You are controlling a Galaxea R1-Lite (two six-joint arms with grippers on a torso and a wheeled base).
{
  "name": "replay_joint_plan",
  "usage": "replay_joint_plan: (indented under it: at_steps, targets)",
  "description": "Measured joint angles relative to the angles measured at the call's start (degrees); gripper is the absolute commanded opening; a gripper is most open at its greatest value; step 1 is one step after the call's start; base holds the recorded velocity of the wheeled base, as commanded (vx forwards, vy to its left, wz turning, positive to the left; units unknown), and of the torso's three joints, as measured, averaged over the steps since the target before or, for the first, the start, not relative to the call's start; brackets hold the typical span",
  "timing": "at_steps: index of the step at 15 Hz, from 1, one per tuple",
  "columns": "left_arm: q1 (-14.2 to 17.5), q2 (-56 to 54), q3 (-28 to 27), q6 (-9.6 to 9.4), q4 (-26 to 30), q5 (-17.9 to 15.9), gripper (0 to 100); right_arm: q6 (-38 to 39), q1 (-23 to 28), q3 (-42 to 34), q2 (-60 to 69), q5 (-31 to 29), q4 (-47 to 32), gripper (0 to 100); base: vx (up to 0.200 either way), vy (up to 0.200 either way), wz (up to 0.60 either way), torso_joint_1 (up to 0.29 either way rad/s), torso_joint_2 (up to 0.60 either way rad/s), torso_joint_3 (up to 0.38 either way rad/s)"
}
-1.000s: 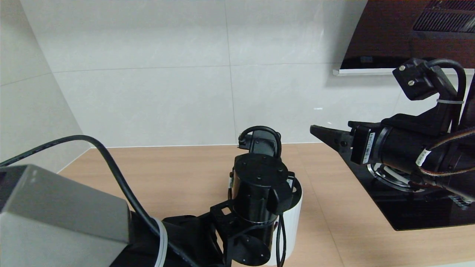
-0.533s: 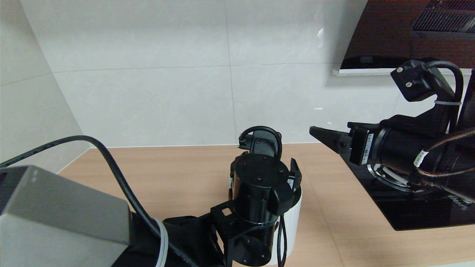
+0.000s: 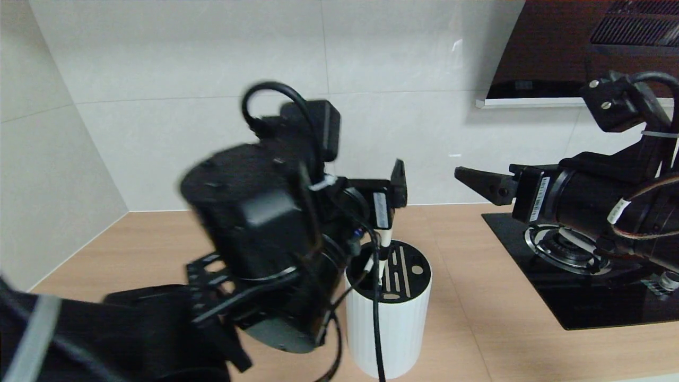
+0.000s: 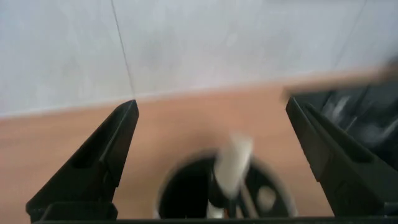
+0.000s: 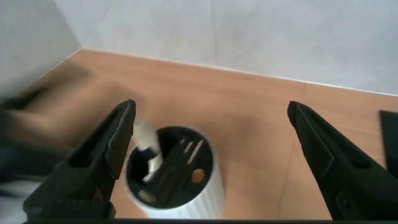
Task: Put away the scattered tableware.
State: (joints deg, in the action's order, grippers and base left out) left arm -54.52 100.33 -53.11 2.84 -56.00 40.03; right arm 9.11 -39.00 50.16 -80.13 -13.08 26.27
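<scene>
One white-handled utensil (image 3: 386, 240) stands handle-up in the slotted holder (image 3: 390, 323) on the counter (image 3: 477, 318), just below the spread left claw (image 4: 211, 124); the right claw (image 5: 210, 115), also spread, hangs farther right.

Bright, even light, probably from overhead; soft shadow beneath range hood (image 3: 557, 48); faint glare on wall tiles (image 3: 212, 148).

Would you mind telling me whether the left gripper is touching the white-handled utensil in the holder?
Apart. The left wrist view shows the left gripper open wide, with bare counter visible between each finger and the white-handled utensil.
</scene>
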Motion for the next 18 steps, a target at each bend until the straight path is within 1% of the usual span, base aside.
replay_joint_plan:
  at_steps: [2,4,5,7,10,11,13,15,17,18]
  targets:
    - [2.7,-9.8,3.6,-1.37,0.5,-5.5,100,-1.0,2.8,-0.1,2.5,0.9,0.1,100,0.0,0.0,0.0,0.0,0.0,0.0]
    - [5.9,-18.7,8.7,-2.35,3.0,-9.4,100,-1.3,5.4,-1.8,6.1,1.3,-0.1,100,0.0,0.0,0.0,0.0,0.0,0.0]
    - [7.8,-23.3,11.5,-2.6,5.3,-10.6,100,-1.5,6.8,-3.4,8.9,1.5,-0.1,100,0.0,0.0,0.0,0.0,0.0,0.0]
    - [11.3,-31.8,16.5,-2.82,10.8,-11.9,100,-2.5,9.1,-8.4,15.4,1.7,-0.4,100,0.0,0.0,0.0,0.0,0.0,0.0]
    - [16.7,-44.6,22.3,-2.97,21.8,-12.7,100,-5.2,12.0,-17.1,28.0,1.9,-1.5,100,0.0,0.0,0.0,0.0,0.0,0.0]
    - [19.0,-49.9,23.7,-3.02,26.6,-13.2,100,-6.0,14.4,-19.4,33.5,1.9,-3.2,100,0.0,0.0,0.0,0.0,0.0,0.0]
    - [23.6,-60.6,25.4,-3.02,36.9,-14.8,100,-6.9,19.3,-22.2,44.4,1.9,-9.7,100,0.0,0.0,0.0,0.0,0.0,0.0]
    - [29.1,-71.6,26.4,-3.0,47.2,-16.5,100,-7.6,24.1,-23.6,55.6,1.8,-19.1,100,0.0,0.0,0.0,0.0,0.0,0.0]
    - [33.8,-81.5,26.8,-3.02,57.6,-18.0,100,-7.9,28.5,-24.1,65.0,1.4,-29.2,100,0.0,0.0,0.0,0.0,0.0,0.0]
    - [36.2,-85.6,26.7,-2.97,62.0,-18.4,100,-7.5,30.8,-24.2,68.2,0.9,-31.2,100,0.0,0.0,0.0,0.0,0.0,0.0]
